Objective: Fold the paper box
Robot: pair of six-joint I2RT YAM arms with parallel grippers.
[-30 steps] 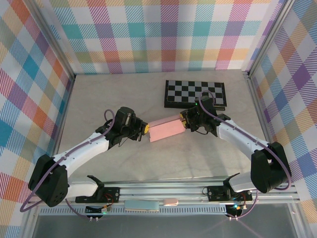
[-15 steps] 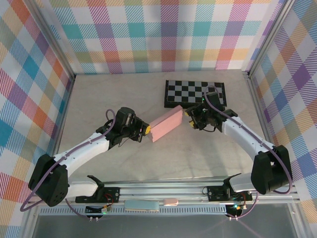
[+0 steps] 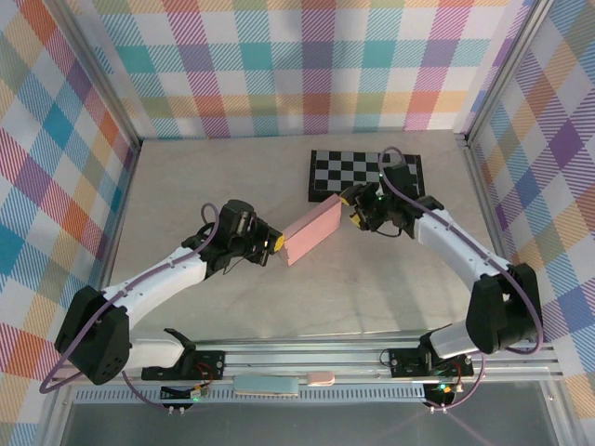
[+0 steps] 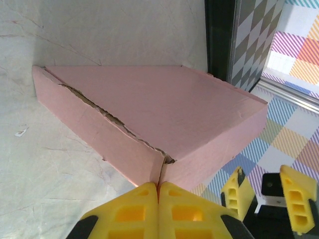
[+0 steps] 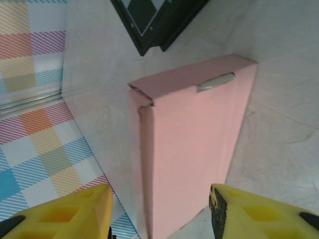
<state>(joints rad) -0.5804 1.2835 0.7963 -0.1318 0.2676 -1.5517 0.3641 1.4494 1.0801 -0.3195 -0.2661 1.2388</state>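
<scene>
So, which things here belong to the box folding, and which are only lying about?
Belonging to the job: paper box; left gripper, jaws shut on its corner; right gripper, jaws open near it.
Lying about: chequered board, beyond the box.

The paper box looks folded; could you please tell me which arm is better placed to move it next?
Left, probably. The left gripper is shut on a corner of the paper box, so it can carry it. The right gripper stands open off the far end, gripping nothing.
</scene>
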